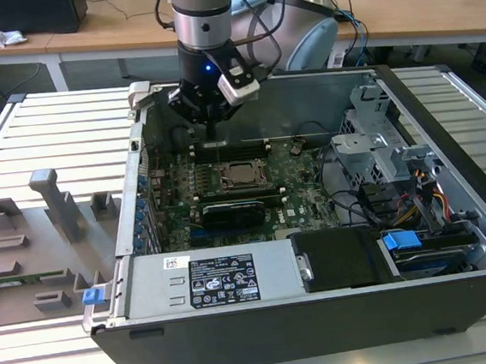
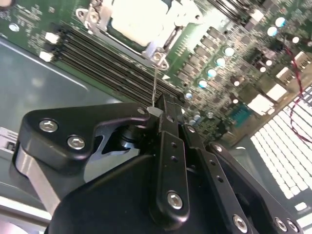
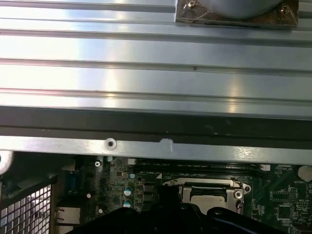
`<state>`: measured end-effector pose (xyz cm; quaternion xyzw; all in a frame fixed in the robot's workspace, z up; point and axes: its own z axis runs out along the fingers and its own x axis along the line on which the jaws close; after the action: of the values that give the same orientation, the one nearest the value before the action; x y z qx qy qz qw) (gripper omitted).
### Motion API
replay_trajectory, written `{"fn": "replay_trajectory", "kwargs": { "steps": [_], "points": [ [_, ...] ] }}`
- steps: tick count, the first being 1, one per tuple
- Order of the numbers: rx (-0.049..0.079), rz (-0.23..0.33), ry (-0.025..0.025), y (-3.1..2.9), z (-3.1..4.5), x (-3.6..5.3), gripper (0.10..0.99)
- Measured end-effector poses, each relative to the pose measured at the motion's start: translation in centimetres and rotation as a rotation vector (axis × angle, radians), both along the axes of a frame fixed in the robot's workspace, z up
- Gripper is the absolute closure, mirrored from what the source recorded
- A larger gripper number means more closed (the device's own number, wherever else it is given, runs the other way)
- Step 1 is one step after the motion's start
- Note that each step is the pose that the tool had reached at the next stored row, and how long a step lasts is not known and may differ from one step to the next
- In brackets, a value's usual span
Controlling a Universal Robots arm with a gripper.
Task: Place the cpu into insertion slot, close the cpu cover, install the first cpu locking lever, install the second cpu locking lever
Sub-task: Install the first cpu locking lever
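Silvery cpu (image 2: 139, 19) sat in the insertion slot (image 1: 224, 177) with the cpu cover (image 2: 162, 46) down around it. I judged the latching unfinished, since the gripper (image 2: 161, 108), fingers together, seemed to pinch a thin locking lever (image 2: 154, 83).

We can read no text with any certainty. A black label (image 1: 225, 280) with white print and small symbols sits on the grey metal box (image 1: 150, 286) inside the computer case (image 1: 326, 329); its lines are too small for us to make out. A small white sticker (image 1: 177, 262) lies just beside it, toward the exterior view's left. Fine white markings dot the green circuit board (image 3: 287, 200) in the first wrist view, also unreadable.
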<state>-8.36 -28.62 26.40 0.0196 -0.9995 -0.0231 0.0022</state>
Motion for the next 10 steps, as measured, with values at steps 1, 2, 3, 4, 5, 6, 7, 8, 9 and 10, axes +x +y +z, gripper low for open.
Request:
{"fn": "replay_trajectory", "kwargs": {
  "steps": [1,2,3,4,5,6,7,8,9,10],
  "points": [
    [0.0,0.0,0.0003,0.01,-0.02,0.42,0.98],
    [0.0,0.0,0.0007,0.02,-0.06,0.95,0.98],
    [0.0,0.0,0.001,0.02,-0.1,1.33,0.98],
    [0.0,0.0,0.0012,0.02,-0.13,1.6,0.98],
    [-0.001,0.0,0.0014,0.02,-0.14,1.76,0.98],
    [-0.001,0.0,0.0014,0.02,-0.17,1.96,0.98],
    [-0.001,0.0,0.0016,0.02,-0.19,2.13,0.98],
    [-0.001,0.0,0.0017,0.02,-0.23,2.28,0.98],
    [-0.001,0.0,0.0018,0.02,-0.26,2.36,0.98],
    [-0.001,0.0,0.002,0.02,-0.29,2.43,0.98]
  ]
}}
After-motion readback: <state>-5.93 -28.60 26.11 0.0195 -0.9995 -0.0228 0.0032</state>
